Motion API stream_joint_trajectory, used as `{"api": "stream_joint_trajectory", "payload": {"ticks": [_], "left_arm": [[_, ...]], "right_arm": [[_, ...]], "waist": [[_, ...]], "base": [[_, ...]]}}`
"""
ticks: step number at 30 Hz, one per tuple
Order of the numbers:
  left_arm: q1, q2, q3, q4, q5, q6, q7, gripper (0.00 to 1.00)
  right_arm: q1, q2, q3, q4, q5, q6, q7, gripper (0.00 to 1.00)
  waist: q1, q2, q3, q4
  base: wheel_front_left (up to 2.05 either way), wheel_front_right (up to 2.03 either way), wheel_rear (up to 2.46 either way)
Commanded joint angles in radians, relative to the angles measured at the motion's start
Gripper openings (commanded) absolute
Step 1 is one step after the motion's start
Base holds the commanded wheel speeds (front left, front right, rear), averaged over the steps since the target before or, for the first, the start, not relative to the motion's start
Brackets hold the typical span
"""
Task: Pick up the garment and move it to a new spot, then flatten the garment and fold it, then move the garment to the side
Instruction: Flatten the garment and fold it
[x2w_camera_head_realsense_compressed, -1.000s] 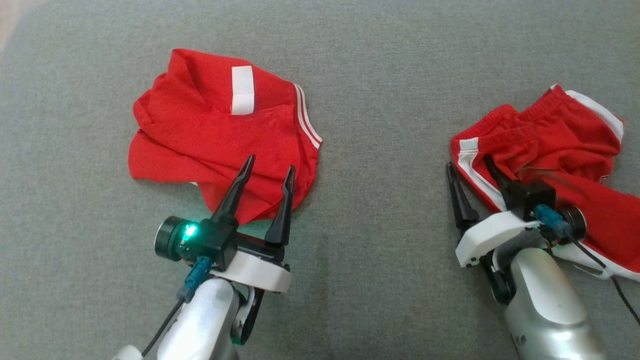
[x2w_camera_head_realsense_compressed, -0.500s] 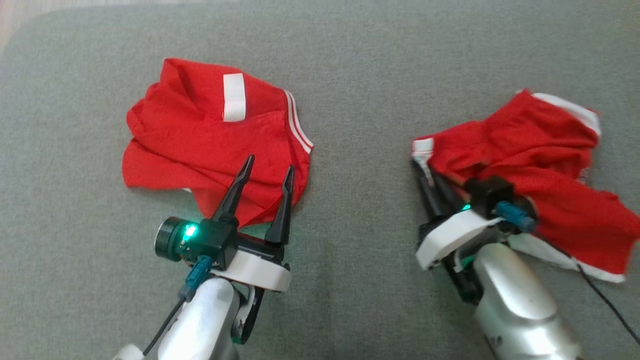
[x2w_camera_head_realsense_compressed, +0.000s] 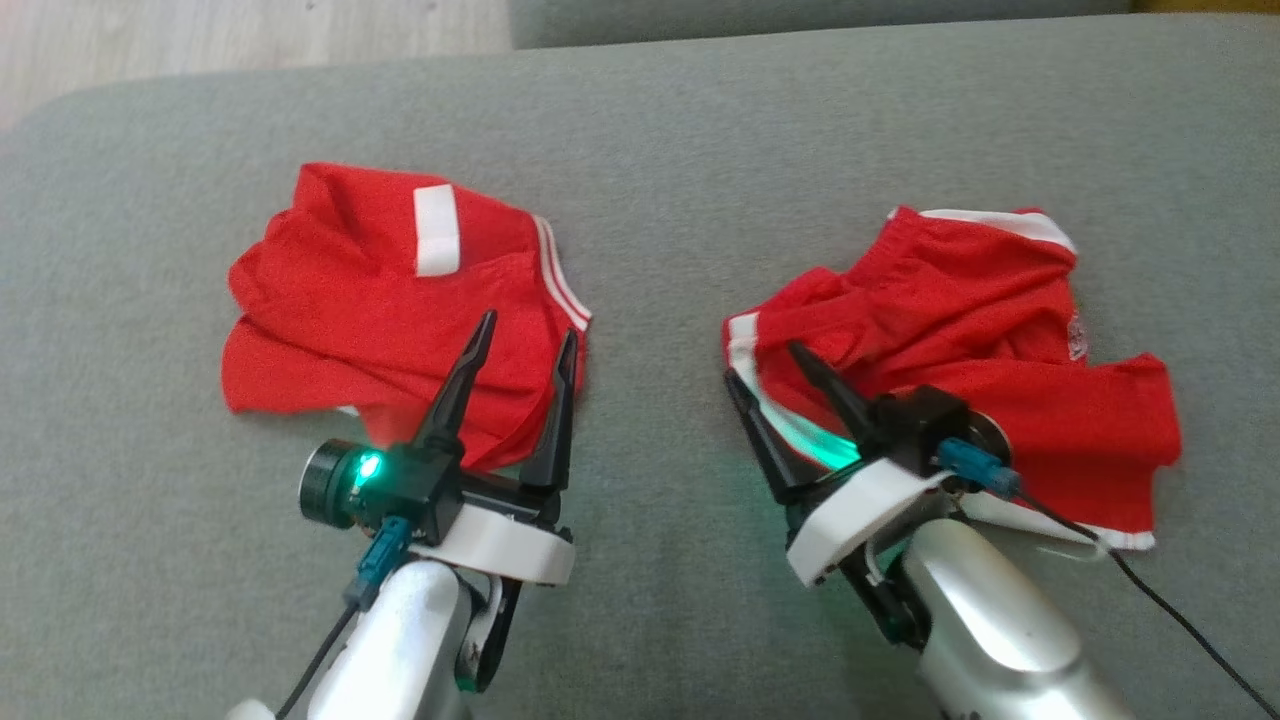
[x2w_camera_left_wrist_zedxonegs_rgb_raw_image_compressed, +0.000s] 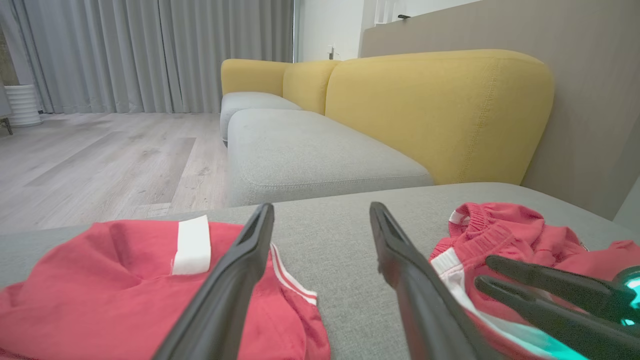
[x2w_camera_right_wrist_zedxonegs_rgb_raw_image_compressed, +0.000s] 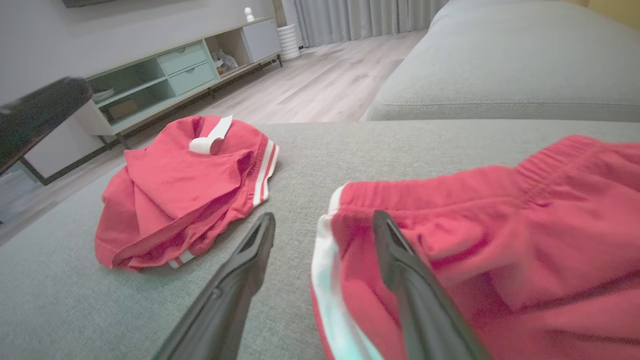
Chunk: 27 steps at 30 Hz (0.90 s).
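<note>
- Right pincer (x2w_camera_head_realsense_compressed: 764, 362) sits low, angled forward-left, fingers spread astride the white-striped hem of the garment (x2w_camera_head_realsense_compressed: 960, 310)
- Garment is crumpled, its long axis running from the pincer's tips off to its right
- Left pincer (x2w_camera_head_realsense_compressed: 530, 325) is spread above the second red garment (x2w_camera_head_realsense_compressed: 370, 310)
- Bare grey cushion (x2w_camera_head_realsense_compressed: 660, 200) lies between the pincers, its far edge ahead

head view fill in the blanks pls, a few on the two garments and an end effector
1. The left garment and the right garment are both ___ with white trim.
2. Both lie on a ___ cushion.
3. The right end effector has its jaws ___ at the right garment's striped edge.
4. In the left wrist view, the backrest beyond is ___.

Missing words: red; grey; open; yellow
</note>
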<state>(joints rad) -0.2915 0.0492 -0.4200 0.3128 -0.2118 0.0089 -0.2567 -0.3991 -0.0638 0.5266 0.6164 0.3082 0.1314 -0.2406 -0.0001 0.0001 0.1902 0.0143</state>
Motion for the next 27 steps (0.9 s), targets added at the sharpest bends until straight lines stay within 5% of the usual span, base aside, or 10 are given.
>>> {"api": "stream_joint_trajectory", "payload": {"ticks": [1,10,20,27], "left_arm": [[-0.009,0.001,0.037,-0.037,-0.007,0.002,-0.005,1.0],[0.012,0.001,0.064,-0.048,-0.01,-0.009,-0.005,1.0],[0.02,0.001,0.063,-0.045,-0.015,-0.025,-0.005,1.0],[0.008,0.004,0.047,0.0,0.008,-0.057,-0.005,1.0]], "right_arm": [[0.011,0.003,-0.003,-0.045,0.003,-0.001,-0.015,1.0],[0.138,-0.04,-0.235,-0.248,-0.11,-0.001,-0.021,1.0],[0.317,0.009,-0.58,-0.412,-0.229,-0.001,-0.021,1.0],[0.333,0.013,-0.574,-0.405,-0.186,-0.001,-0.021,1.0]], "waist": [[0.0001,-0.0001,-0.014,-0.017],[0.0001,-0.0001,-0.06,-0.096],[0.0001,-0.0001,-0.072,-0.155],[0.0001,-0.0001,-0.06,-0.189]], "base": [[0.0,0.0,0.0],[0.0,0.0,0.0],[0.0,0.0,0.0],[0.0,0.0,0.0]]}}
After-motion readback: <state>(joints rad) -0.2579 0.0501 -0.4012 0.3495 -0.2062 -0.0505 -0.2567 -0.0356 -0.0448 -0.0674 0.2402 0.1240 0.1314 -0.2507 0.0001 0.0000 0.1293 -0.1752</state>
